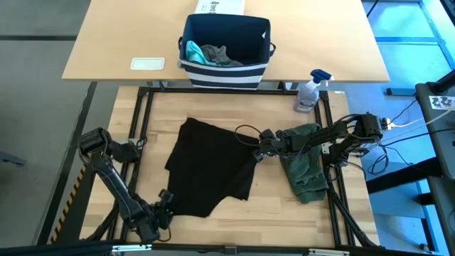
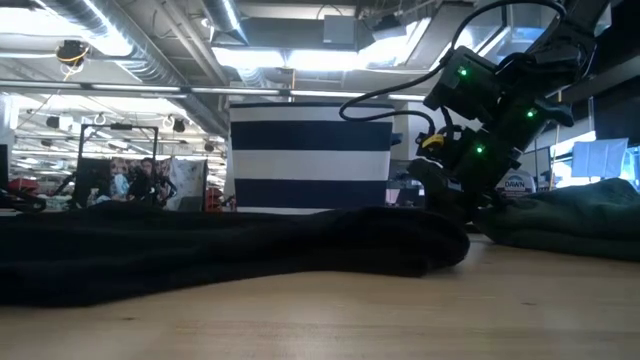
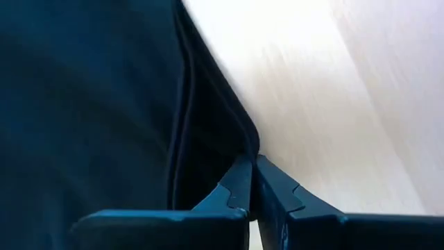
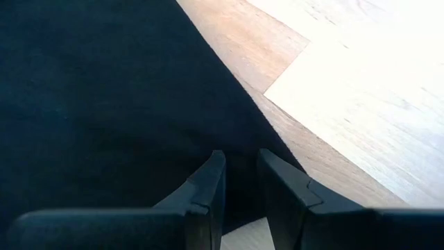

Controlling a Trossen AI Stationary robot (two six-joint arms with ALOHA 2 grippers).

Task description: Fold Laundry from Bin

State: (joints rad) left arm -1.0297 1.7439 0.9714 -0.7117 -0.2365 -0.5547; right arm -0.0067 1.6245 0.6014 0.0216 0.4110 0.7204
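Two hands on the black T-shirt [image 1: 210,167], spread on the desk [image 1: 234,107]: left hand [image 3: 251,182] clenched on its hem, right hand [image 4: 241,182] slightly open at its edge. Thin grip — hem could slip out when lifted.

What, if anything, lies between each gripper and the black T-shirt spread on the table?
Nothing visible. The left gripper is pinched shut on the black T-shirt at its hem, and the right gripper sits at the shirt's opposite edge.

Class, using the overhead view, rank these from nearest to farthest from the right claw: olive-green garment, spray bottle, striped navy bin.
From the right claw:
1. Olive-green garment, right beside it, on the right side.
2. Spray bottle, at the far right edge.
3. Striped navy bin, on the far table, centre.
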